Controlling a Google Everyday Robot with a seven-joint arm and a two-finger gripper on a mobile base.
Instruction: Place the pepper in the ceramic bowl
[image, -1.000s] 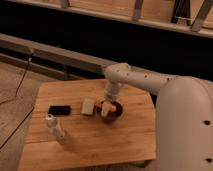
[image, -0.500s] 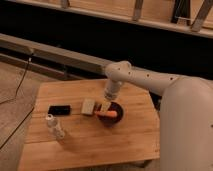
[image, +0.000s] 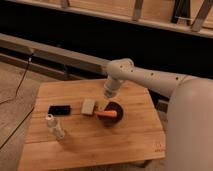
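Observation:
The orange-red pepper (image: 107, 114) lies across the small round dark ceramic bowl (image: 113, 110) near the middle of the wooden table (image: 90, 135), its left end sticking out over the bowl's rim. My gripper (image: 108, 94) hangs just above and slightly left of the bowl, apart from the pepper.
A beige rectangular block (image: 88, 106) lies left of the bowl. A flat black rectangular object (image: 59, 109) lies further left. A small white bottle (image: 54, 126) stands near the front left. My white arm and body fill the right side. A dark wall runs behind the table.
The pepper now lies in the bowl and the gripper has risen off it, up and slightly left.

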